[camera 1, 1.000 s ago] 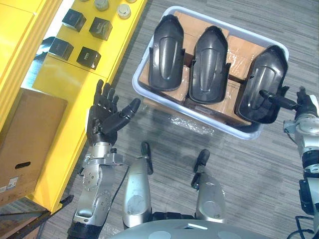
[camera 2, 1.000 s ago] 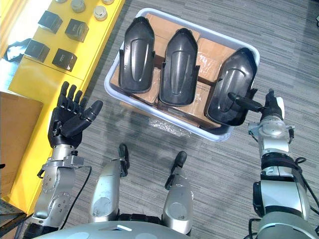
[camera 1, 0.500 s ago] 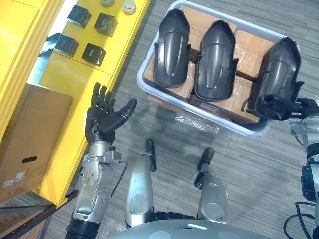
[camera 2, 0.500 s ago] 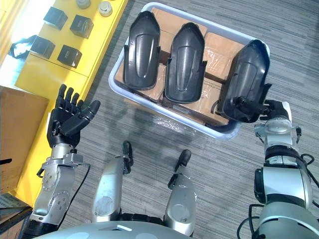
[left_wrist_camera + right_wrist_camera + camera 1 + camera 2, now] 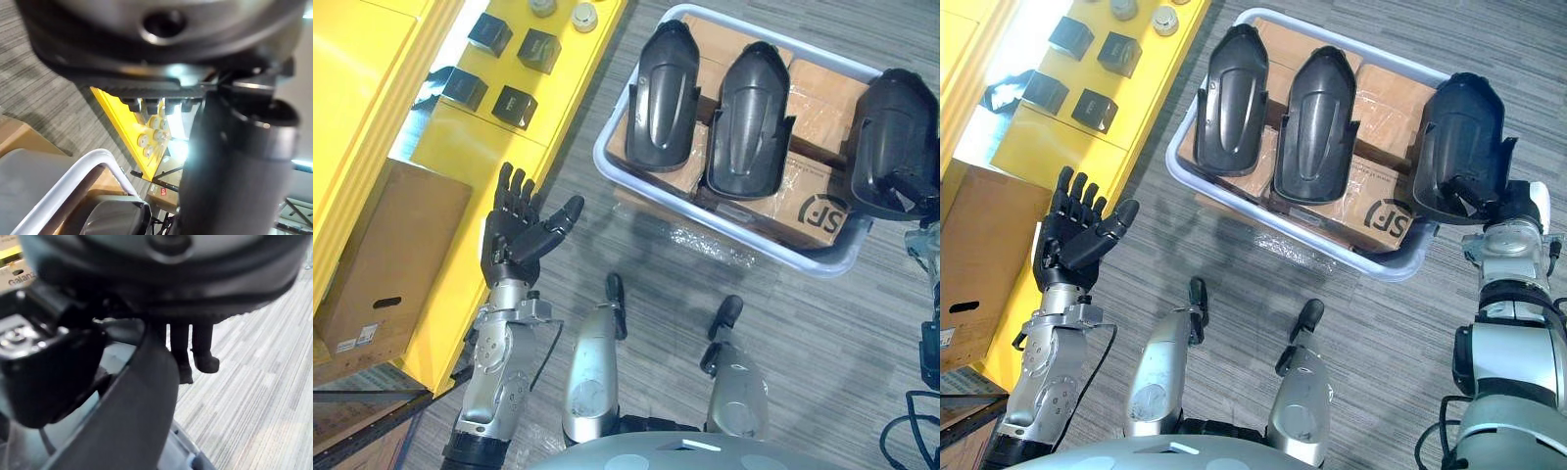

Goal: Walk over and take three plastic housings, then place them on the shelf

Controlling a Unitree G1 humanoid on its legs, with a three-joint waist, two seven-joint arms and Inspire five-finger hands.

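Three black plastic housings lie in a pale tub (image 5: 734, 230) on the floor: a left one (image 5: 668, 93), a middle one (image 5: 751, 117) and a right one (image 5: 1459, 137). The left and middle ones rest on cardboard boxes inside the tub. My right hand (image 5: 1500, 204) is shut on the lower edge of the right housing, which stands tilted at the tub's right end. In the right wrist view that housing's dark curved edge (image 5: 132, 421) runs past my fingers (image 5: 190, 350). My left hand (image 5: 514, 235) is held up open beside the yellow shelf, holding nothing.
A yellow shelf (image 5: 460, 157) runs along the left, bearing small black boxes (image 5: 514, 103) and round caps (image 5: 584, 15). A brown cardboard box (image 5: 382, 264) sits on its lower level. Crumpled clear wrap (image 5: 700, 240) lies on the grey carpet by the tub.
My right hand's fingers have curled shut on the right housing's lower edge. That housing has shifted right, uncovering a printed box beneath it. The camera has moved; the left hand stays open.
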